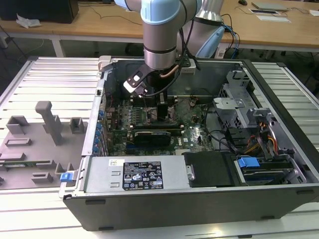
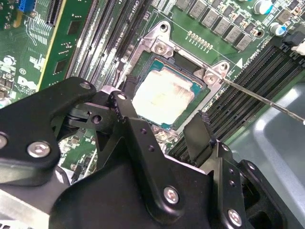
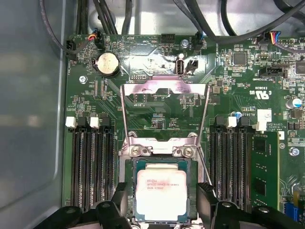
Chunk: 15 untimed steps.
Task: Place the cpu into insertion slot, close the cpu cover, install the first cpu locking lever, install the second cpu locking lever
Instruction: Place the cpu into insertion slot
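Note:
The cpu (image 3: pixel 161 190), a pale silver square chip, lies flat inside the black-rimmed insertion slot (image 3: pixel 191 183) on the green motherboard; it also shows in the second wrist view (image 2: pixel 162 98). The cpu cover (image 3: pixel 164 88), a thin shiny frame, stands swung up from its hinge beyond the socket. A thin wire locking lever (image 2: pixel 267 100) sticks out to the side, unlatched. My gripper (image 3: pixel 162 195) hangs just above the socket, open, with its black fingers (image 3: pixel 120 198) either side of the chip and apart from it. In the exterior view the gripper (image 1: pixel 160 107) reaches down into the open computer case.
Black memory slots (image 3: pixel 93 162) run along both sides of the socket. A coin battery (image 3: pixel 107 63) and cables (image 3: pixel 62 43) lie beyond it, beside the case wall. A drive cage (image 1: pixel 239 107) sits inside the case and a grey fixture plate (image 1: pixel 35 144) lies beside the case.

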Each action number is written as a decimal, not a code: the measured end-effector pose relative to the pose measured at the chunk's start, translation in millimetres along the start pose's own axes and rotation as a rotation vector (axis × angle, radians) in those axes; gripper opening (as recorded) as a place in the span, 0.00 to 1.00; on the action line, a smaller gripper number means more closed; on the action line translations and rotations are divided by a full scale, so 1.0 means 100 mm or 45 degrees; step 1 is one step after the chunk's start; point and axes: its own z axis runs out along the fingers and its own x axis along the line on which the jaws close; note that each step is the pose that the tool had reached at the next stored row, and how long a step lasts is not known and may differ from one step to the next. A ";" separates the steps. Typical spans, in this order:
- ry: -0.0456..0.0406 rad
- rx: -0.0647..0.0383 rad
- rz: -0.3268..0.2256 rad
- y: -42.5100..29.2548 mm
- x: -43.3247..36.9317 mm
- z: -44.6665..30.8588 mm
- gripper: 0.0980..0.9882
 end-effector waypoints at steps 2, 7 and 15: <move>0.000 0.000 0.000 0.000 0.000 -0.001 0.65; 0.000 0.000 0.000 0.000 0.000 -0.001 0.42; -0.001 0.000 0.000 0.000 0.000 -0.001 0.01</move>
